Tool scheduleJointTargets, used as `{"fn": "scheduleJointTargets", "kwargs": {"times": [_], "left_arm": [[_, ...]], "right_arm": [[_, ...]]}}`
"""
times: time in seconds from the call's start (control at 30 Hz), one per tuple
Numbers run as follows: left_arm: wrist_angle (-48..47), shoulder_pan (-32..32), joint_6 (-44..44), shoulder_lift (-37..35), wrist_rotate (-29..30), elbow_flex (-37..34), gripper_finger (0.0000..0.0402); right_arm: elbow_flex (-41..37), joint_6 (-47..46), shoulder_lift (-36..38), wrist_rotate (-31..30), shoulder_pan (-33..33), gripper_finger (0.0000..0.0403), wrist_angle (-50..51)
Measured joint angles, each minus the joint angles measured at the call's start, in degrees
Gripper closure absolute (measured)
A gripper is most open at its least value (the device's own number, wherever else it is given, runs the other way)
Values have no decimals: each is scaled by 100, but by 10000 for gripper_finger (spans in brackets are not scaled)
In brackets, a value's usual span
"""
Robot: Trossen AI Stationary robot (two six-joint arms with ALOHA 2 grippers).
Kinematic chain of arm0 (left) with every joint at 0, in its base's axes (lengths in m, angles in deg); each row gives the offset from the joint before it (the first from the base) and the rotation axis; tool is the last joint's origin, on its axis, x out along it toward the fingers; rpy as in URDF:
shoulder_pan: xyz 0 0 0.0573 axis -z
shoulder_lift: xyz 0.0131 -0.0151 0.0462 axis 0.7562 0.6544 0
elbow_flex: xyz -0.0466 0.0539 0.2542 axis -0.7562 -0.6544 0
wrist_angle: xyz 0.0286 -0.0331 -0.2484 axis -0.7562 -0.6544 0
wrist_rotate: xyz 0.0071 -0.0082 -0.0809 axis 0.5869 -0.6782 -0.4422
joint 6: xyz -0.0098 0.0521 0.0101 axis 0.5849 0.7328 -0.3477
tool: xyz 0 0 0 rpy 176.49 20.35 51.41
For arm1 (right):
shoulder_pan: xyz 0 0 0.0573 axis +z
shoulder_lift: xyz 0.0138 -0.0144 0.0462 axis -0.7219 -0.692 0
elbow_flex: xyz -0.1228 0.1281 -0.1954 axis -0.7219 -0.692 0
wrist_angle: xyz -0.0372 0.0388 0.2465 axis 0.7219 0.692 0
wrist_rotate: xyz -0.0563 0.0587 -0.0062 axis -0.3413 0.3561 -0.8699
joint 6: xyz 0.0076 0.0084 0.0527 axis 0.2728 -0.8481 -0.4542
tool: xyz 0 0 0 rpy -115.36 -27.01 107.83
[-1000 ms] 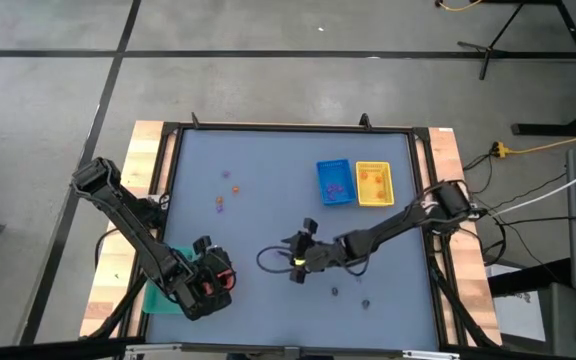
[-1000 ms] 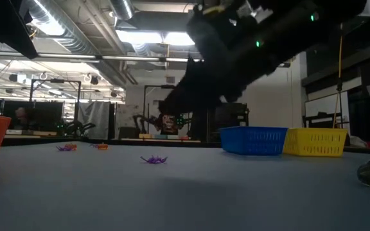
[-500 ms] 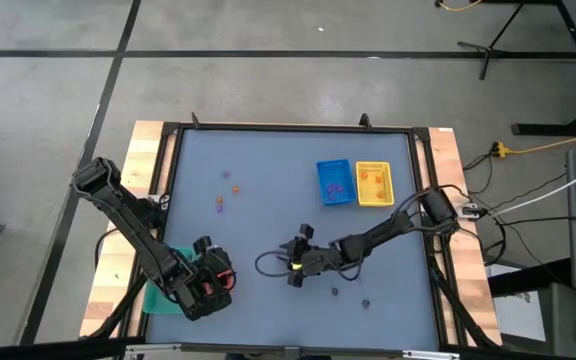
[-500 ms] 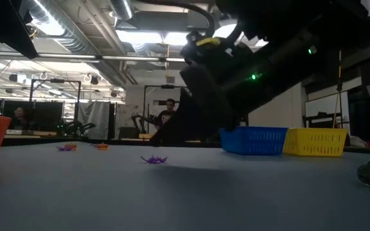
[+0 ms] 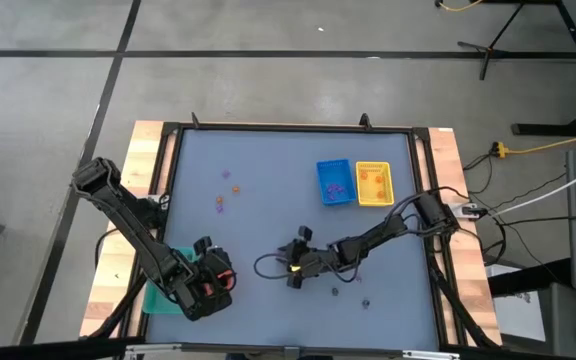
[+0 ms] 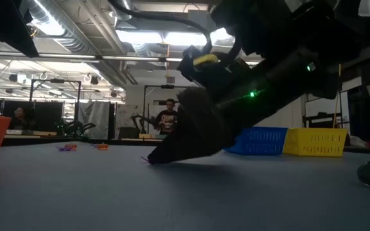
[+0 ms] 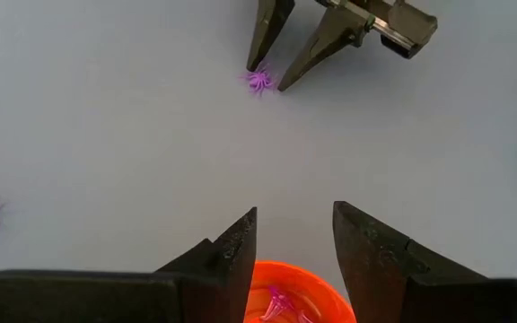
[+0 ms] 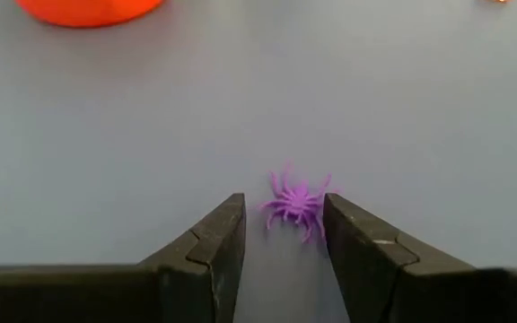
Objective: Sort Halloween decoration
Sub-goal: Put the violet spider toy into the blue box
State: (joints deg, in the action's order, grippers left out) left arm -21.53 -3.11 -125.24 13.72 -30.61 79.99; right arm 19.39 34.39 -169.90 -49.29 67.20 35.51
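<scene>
The left gripper (image 5: 211, 282) hung over the orange bowl (image 7: 287, 294) at the counter's (image 5: 268, 180) near left corner, jaws parted and holding nothing; purple pieces lay inside the bowl beneath them. A green tray (image 5: 155, 299) showed beside the bowl, partly hidden by the arm. Farther from the bowl toward the counter's far side, a few purple and orange pieces (image 5: 221, 203) lay loose on the surface.

To the right of the bowl, near the counter's middle, the right gripper (image 8: 283, 235) was down at the surface with its jaws open on either side of a purple spider (image 8: 296, 205); the spider sat on the counter at the tips, against the inner face of one finger as far as the right wrist view showed, not gripped or lifted. The left wrist view showed the same spider between the two spread tips.

Right of that gripper, two small dark pieces (image 5: 350, 297) lay on the counter. Farther from the bowl, toward the far right, stood the blue tray (image 5: 335, 182) and, touching its right side, the yellow tray (image 5: 374, 184), each with small pieces inside.
</scene>
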Motion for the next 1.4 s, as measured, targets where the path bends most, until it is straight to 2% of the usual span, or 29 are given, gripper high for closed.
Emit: {"fn": "scheduleJointTargets", "kwargs": {"times": [0.27, 0.8, 1.13, 1.4], "left_arm": [[36, 0, 1, 0, 0, -7, 269], [110, 2, 2, 0, -2, -7, 269], [127, 0, -2, 0, 0, -7, 269], [127, 2, -4, 0, 0, -7, 269]], "right_arm": [[316, 1, -251, 42, -4, 251, 58], [330, 20, -254, 148, -42, 251, -24], [708, 335, -271, 192, -42, 251, 15], [1090, 431, -271, 168, -42, 251, 418]]}}
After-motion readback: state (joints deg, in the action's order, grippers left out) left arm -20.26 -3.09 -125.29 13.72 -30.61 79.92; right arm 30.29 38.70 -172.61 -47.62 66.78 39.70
